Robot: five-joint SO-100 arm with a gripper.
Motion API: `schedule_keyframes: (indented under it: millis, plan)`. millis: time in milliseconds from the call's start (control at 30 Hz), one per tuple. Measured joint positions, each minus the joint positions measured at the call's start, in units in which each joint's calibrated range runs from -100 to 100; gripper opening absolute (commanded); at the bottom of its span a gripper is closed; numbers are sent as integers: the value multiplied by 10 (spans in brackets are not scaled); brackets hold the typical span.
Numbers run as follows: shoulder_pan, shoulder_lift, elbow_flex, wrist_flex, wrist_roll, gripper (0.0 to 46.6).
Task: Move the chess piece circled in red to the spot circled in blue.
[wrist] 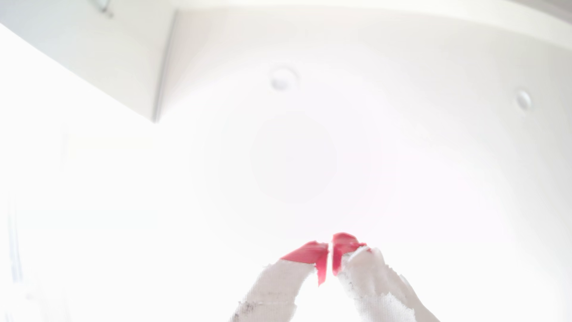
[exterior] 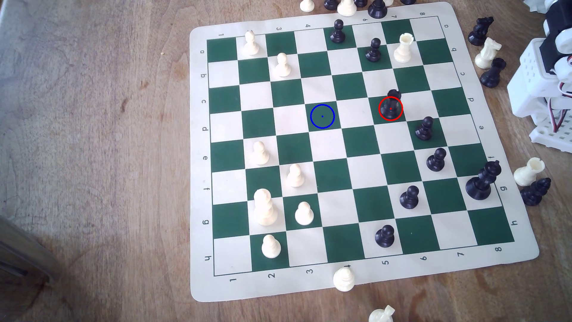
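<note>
The black rook circled in red [exterior: 392,105] stands upright on a dark green square toward the exterior view's right side of the board. The spot circled in blue [exterior: 322,116] is a bare dark green square two squares to its left in that view. The white arm [exterior: 548,80] is folded at the exterior view's right edge, off the board and away from the rook. In the wrist view my gripper [wrist: 330,247] points up at a bright white ceiling, its two red-tipped fingers [wrist: 309,254] closed together with nothing between them.
Black pawns [exterior: 424,128] stand below and right of the rook, another [exterior: 374,49] and a cream rook [exterior: 404,48] farther back. White pawns [exterior: 294,175] fill the board's left half. Captured pieces [exterior: 489,54] lie off the mat [exterior: 198,185] near the arm.
</note>
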Motion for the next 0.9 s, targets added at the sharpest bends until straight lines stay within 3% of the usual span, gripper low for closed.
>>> schedule_keyframes:
  millis: [100, 267, 400, 433, 633, 767, 800, 900]
  plan:
    - [-7, 0, 0, 53, 2, 2]
    - [-27, 0, 0, 406, 60, 2]
    - [-27, -1, 0, 600, 76, 2]
    - [-27, 0, 0, 700, 77, 2]
    - [-15, 6, 0, 927, 74, 4]
    - [-19, 59, -91, 1143, 65, 5]
    - [-22, 83, -126, 1231, 66, 12]
    - [-27, 151, -206, 1348, 64, 115]
